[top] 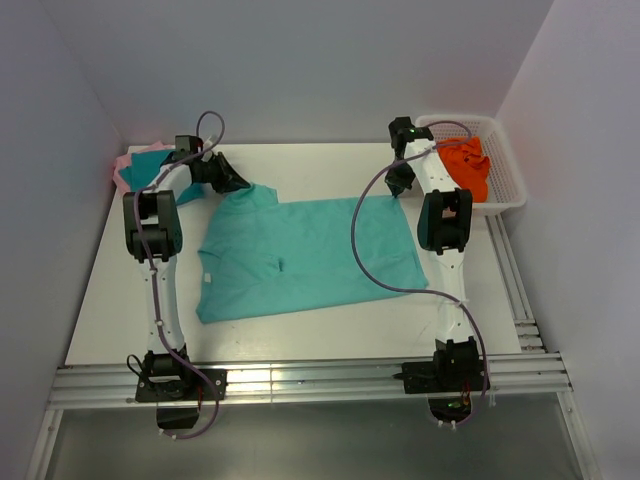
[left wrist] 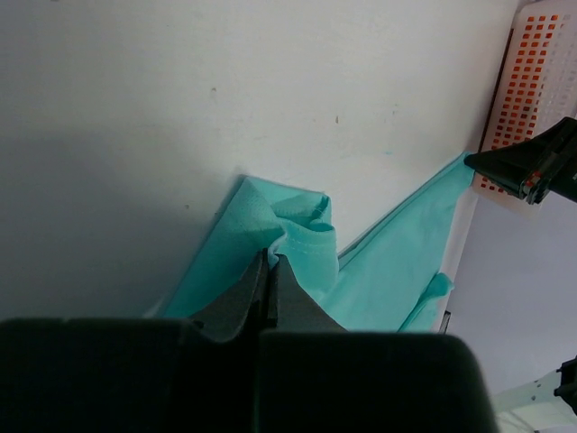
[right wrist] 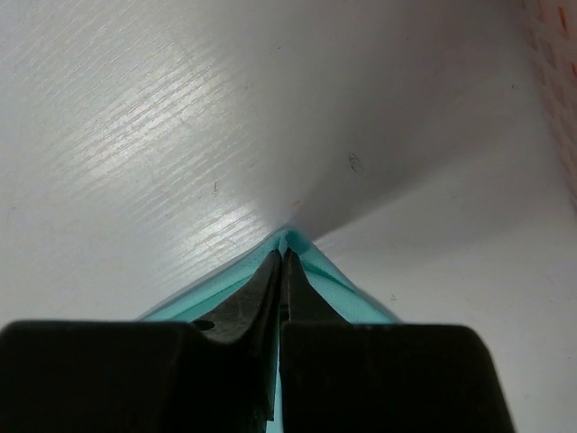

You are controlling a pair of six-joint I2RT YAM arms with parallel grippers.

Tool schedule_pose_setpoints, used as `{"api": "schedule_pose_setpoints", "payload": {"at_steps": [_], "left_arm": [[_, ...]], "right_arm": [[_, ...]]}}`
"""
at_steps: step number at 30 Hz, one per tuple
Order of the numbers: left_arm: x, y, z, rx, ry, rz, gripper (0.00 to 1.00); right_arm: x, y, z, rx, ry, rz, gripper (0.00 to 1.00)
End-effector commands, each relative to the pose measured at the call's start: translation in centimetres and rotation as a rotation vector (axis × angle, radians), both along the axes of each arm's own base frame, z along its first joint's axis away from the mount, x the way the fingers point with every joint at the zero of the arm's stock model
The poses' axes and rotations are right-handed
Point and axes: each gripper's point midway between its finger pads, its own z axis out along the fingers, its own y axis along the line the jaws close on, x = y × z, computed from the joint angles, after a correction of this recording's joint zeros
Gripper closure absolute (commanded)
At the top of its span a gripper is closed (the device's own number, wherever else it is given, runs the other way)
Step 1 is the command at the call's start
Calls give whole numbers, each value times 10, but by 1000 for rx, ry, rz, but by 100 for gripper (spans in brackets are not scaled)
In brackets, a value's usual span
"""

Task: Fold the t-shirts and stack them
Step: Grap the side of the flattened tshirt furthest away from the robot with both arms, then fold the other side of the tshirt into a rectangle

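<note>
Your left gripper (left wrist: 270, 271) is clamped on the mint shirt (top: 300, 255) at ten o'clock, right gripper (right wrist: 284, 257) clamped at two: far corners pinched, likely for folding toward six.

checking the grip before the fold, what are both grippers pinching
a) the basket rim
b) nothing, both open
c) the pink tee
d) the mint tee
d: each wrist view shows shut jaws with mint cloth between them, the left gripper and the right gripper each at the far edge of the mint tee.
</note>
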Motion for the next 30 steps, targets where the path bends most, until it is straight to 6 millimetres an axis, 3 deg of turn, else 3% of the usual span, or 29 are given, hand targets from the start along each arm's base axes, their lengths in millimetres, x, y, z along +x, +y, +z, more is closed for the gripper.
{"api": "schedule_pose_setpoints", "payload": {"at_steps": [1, 3, 10, 18, 25, 30], "left_arm": [[8, -6, 40, 21, -100, -28, 100], [11, -4, 47, 47, -115, -15, 100], [13, 1, 68, 97, -155, 19, 100], [7, 2, 101, 128, -218, 27, 100], [-14, 7, 130, 163, -260, 37, 100], [-37, 13, 131, 201, -245, 49, 100]], "right_arm": [[-9, 0, -4, -10, 44, 13, 100], [-12, 2, -5, 1, 50, 18, 100], [5, 8, 38, 47, -69, 11, 100], [3, 11, 72, 72, -138, 12, 100], [-2, 12, 111, 88, -207, 19, 100], [-19, 11, 126, 86, -220, 22, 100]]}}
